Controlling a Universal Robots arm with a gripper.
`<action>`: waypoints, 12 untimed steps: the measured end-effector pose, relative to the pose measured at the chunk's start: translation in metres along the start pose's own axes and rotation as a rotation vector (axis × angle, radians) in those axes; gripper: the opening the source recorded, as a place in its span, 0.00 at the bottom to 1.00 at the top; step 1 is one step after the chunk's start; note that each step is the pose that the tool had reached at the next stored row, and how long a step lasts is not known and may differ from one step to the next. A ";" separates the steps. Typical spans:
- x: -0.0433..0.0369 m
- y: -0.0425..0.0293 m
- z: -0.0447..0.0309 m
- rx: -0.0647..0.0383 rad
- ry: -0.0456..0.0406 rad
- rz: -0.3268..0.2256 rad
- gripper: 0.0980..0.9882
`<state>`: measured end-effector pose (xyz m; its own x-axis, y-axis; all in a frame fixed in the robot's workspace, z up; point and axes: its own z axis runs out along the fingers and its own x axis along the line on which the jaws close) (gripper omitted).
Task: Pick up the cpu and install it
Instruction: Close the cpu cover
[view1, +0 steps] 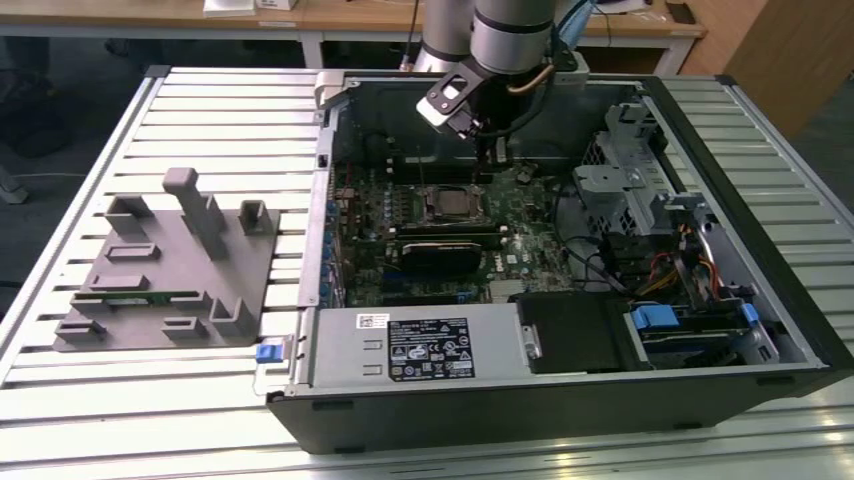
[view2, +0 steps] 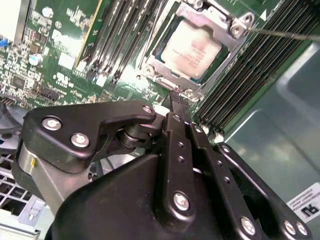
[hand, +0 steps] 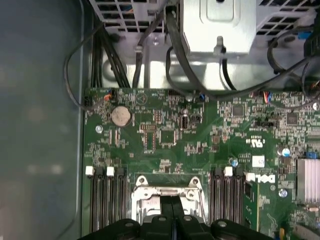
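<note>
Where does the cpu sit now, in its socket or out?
In: the cpu lies flat inside the metal socket frame on the motherboard.

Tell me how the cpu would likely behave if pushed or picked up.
The cpu looks like a flat, rigid square with a metal top, so it probably would not flex. Its smooth top likely offers little grip. It sits inside the metal socket frame, so a sideways push would probably not slide it, and being flat it should not roll.

The tool (hand: 172, 205), fingers pressed together, hangs over the silver socket frame (hand: 145, 192), memory slots (hand: 107, 200) flanking it on the green motherboard (hand: 200, 135).
</note>
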<state>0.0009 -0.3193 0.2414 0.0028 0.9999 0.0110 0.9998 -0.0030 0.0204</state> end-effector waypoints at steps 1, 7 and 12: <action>0.0000 -0.0016 0.0002 0.000 0.0000 0.000 0.01; -0.0043 -0.0081 0.0011 0.002 0.0000 0.000 0.01; -0.0093 -0.0188 0.0034 0.002 0.0008 -0.006 0.01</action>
<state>-0.0179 -0.3286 0.2375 -0.0029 0.9999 0.0117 0.9998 0.0027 0.0187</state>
